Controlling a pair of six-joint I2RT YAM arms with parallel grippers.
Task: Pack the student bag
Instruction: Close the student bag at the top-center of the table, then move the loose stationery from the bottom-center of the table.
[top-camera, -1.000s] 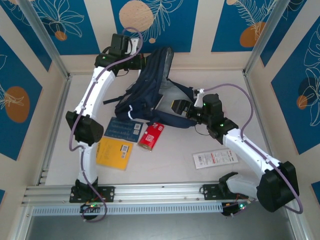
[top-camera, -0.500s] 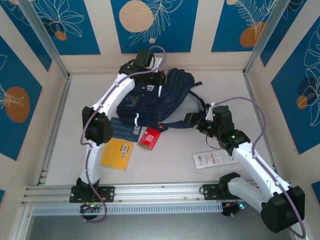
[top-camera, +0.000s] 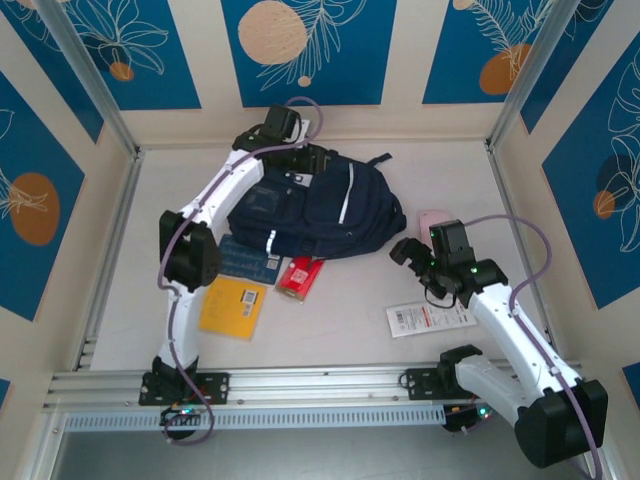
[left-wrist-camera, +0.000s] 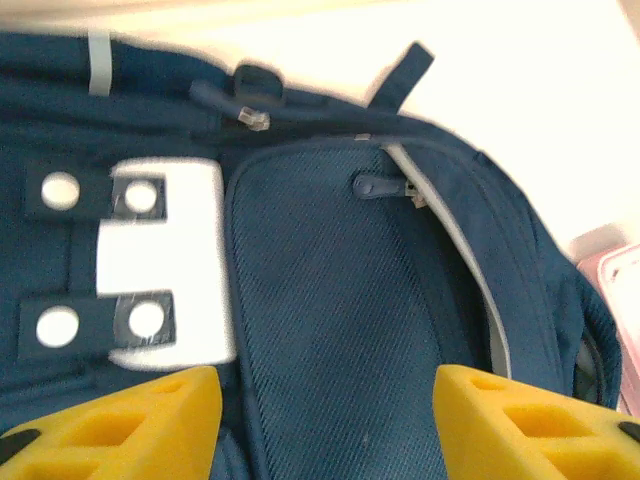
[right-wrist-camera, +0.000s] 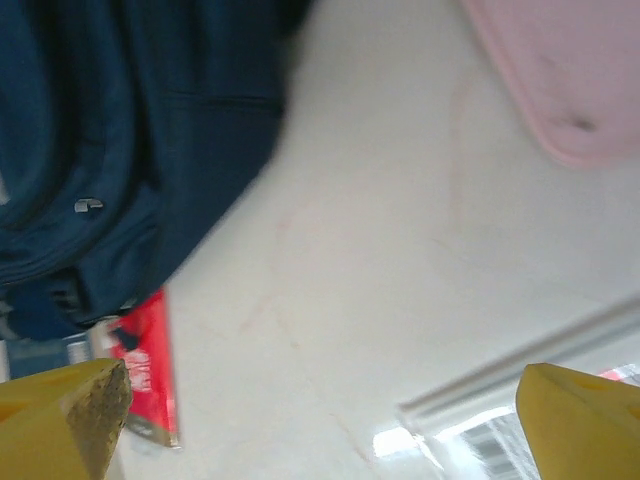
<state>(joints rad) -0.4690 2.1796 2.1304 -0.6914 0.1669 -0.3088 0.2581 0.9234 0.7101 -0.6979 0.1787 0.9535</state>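
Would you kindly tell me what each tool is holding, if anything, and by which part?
Nothing is held. The left tool stands open over the bag, the right tool open over the table.

Student bag (top-camera: 310, 215) lies mid-table; red packet (top-camera: 300, 277), blue book (top-camera: 245, 258), yellow booklet (top-camera: 232, 306) near its front side.

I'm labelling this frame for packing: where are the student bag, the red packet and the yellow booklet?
student bag (top-camera: 312, 215), top external view, middle of its front panel.
red packet (top-camera: 300, 278), top external view, its centre.
yellow booklet (top-camera: 230, 310), top external view, middle of its cover.
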